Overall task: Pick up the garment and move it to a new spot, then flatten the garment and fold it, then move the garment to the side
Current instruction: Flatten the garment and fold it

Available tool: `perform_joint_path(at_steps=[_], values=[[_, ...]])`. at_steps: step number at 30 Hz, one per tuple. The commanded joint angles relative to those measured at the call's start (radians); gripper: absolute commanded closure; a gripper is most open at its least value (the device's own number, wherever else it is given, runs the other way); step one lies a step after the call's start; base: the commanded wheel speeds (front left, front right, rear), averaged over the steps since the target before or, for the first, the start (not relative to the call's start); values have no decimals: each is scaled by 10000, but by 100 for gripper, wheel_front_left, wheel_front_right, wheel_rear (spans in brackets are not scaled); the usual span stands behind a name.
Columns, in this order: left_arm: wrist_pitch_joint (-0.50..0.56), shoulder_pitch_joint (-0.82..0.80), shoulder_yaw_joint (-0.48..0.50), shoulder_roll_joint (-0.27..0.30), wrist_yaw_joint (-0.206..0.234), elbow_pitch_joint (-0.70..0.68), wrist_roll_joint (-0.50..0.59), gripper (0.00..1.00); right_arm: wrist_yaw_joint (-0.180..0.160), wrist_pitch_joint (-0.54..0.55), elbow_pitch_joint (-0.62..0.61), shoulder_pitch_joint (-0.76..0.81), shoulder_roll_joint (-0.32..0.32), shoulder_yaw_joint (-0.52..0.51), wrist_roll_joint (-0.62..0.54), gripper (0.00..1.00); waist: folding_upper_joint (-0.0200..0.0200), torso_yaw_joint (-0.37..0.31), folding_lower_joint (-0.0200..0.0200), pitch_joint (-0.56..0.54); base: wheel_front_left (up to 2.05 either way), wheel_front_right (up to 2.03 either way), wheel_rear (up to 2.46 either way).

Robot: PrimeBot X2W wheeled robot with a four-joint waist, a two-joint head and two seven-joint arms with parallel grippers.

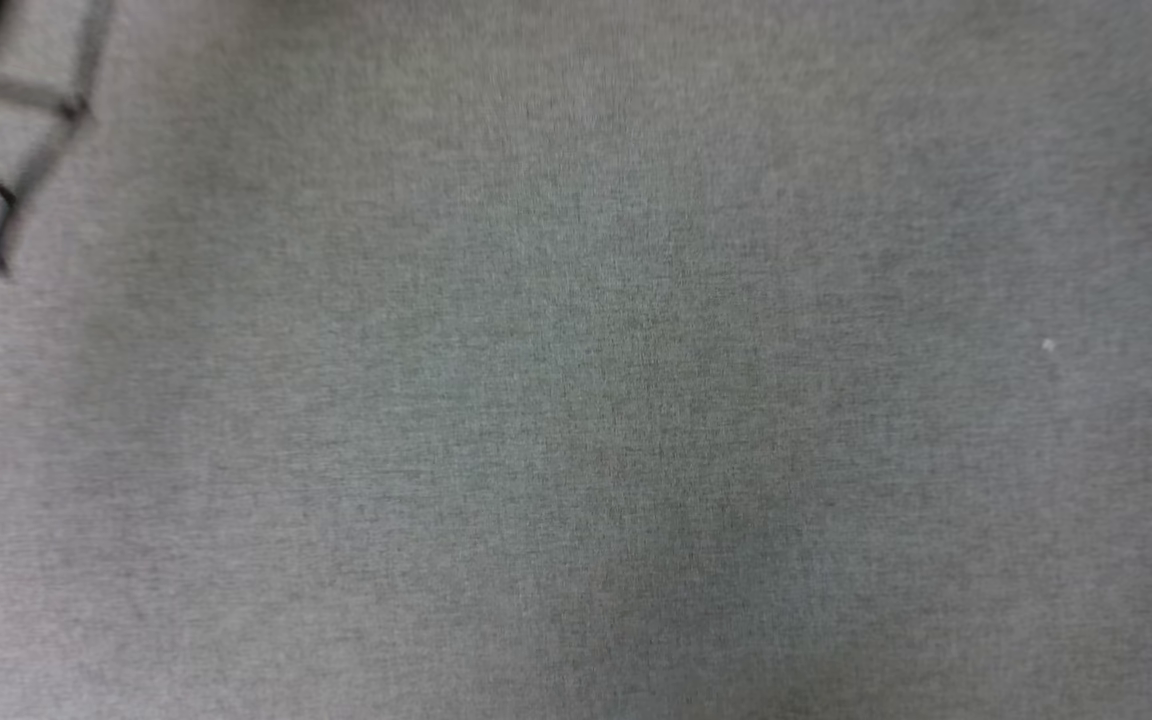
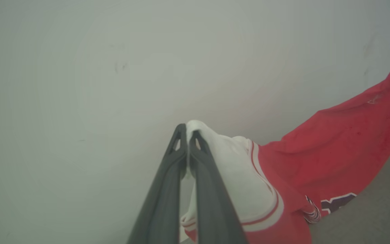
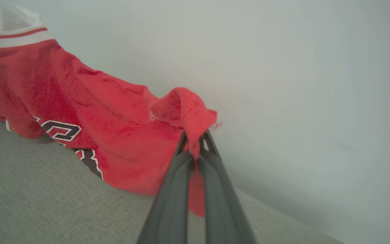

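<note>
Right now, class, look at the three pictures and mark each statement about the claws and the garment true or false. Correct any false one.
1. The left claw is shut on the white sleeve of the garment. True.
2. The right claw hangs open, holding nothing. False: it is shut on a bunch of the garment's red cloth.
3. The garment is plain blue all over. False: it is red, with a white sleeve and striped trim.
4. The garment bears dark lettering edged in white. True.
5. The garment lies neatly folded on the grey surface. False: it is unfolded, held up between the two claws.
</note>
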Motion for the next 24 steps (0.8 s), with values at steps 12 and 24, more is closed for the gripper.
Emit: perform_joint_path(at_steps=[12, 24], values=[[105, 5803, -895, 821, 1434, -3171, -434, 100, -7, -605, -1151, 3915, -1258, 1603, 1554, 100, 0, 155, 0, -2455, 0, 0, 0], [617, 10590, -1762, 2056, 3203, -6012, -1232, 100, -7, -1014, -2246, 7474, -2385, 2109, 2539, 100, 0, 202, 0, -4249, 0, 0, 0]])
